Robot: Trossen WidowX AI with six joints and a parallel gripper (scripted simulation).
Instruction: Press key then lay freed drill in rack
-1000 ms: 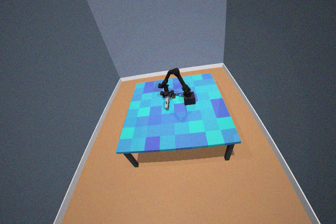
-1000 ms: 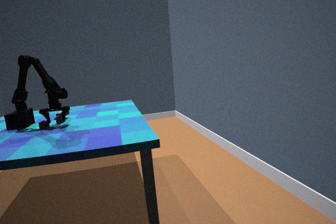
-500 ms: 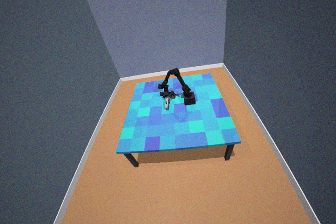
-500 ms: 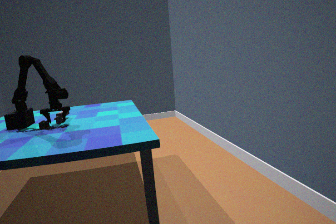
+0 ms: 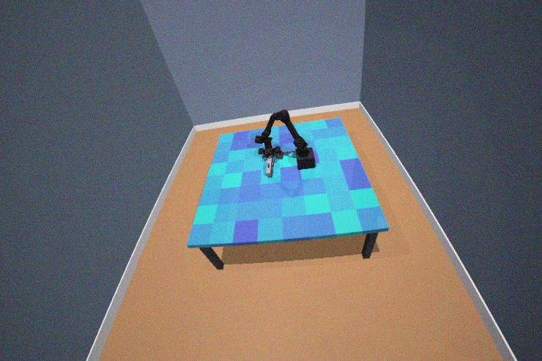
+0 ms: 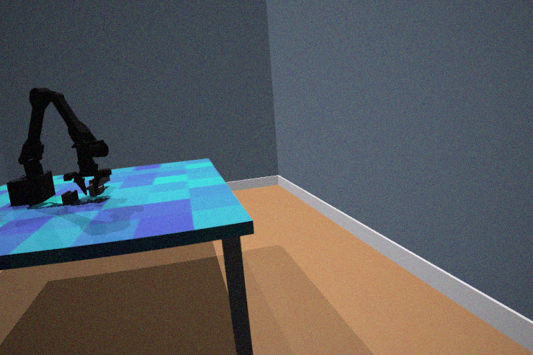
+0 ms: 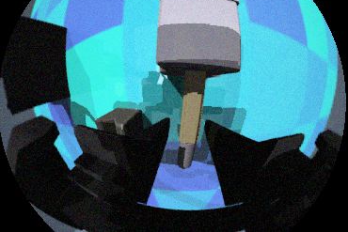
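Note:
A white and grey housing (image 7: pixel 198 23) (image 5: pixel 269 168) lies on the table, its grey end towards my gripper. A tan shank with a grey tip, which looks like the drill (image 7: pixel 191 116), sticks out of that end. My gripper (image 7: pixel 186 123) (image 5: pixel 269 156) (image 6: pixel 90 194) is open and points down close to the table. Its fingers stand partly apart, one on each side of the drill, with a gap visible on the drill's left in the wrist view. A dark spot on the housing shows in the top view; I cannot tell whether it is the key. I cannot identify the rack for certain.
A small grey-brown block (image 7: pixel 118 122) (image 5: pixel 279 155) (image 6: pixel 69 197) stands beside the gripper, on the side towards the arm's black base (image 5: pixel 305 158) (image 6: pixel 31 189). The blue patchwork table (image 5: pixel 262 207) (image 6: pixel 163 217) carries everything.

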